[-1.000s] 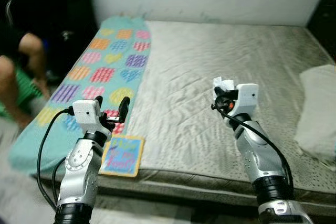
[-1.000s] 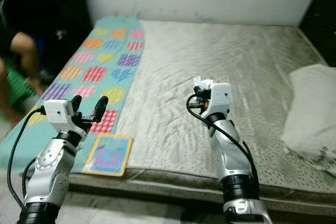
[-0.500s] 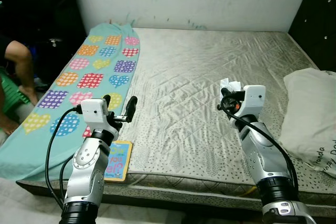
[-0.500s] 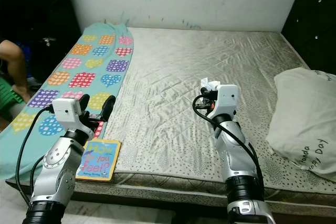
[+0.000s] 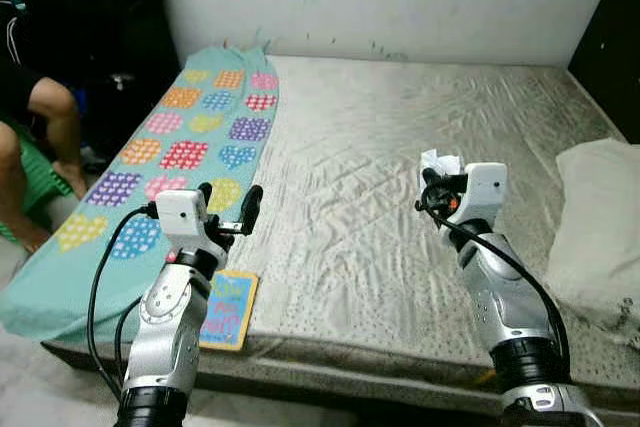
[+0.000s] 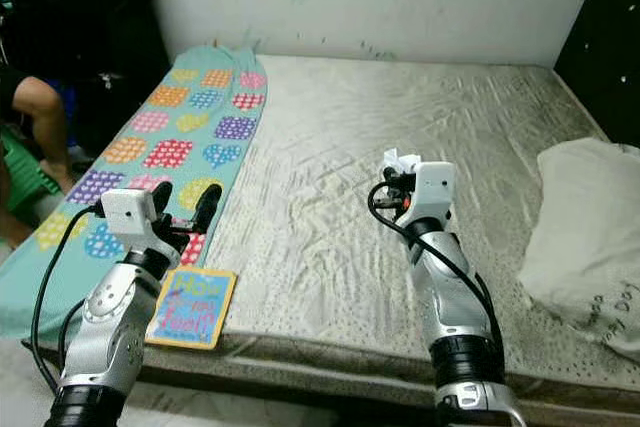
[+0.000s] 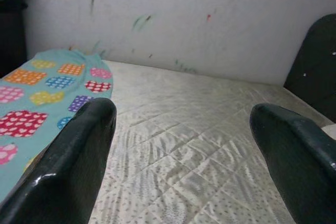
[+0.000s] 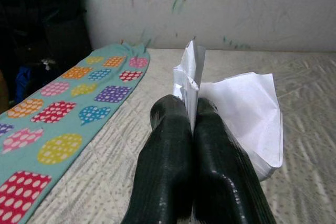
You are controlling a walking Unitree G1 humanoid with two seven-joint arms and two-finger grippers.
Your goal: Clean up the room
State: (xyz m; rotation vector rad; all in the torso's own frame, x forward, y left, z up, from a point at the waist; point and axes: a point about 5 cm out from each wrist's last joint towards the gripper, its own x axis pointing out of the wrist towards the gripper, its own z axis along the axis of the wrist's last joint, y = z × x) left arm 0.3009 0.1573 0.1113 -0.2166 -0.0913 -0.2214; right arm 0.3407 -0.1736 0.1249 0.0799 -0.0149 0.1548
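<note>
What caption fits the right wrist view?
Right gripper shut on crumpled white paper above the bare mattress, heart-patterned blanket alongside.

A children's book (image 6: 192,309) is lying at the lower left of the right eye view, on the near edge of the bed (image 6: 400,127), and its cover is showing large coloured lettering that is too blurred here to read with certainty. At the right edge of that view, a pale pillow (image 6: 580,237) is carrying dark print near its lower corner, where the letters "Do" are showing; the rest is running out of the frame.
</note>
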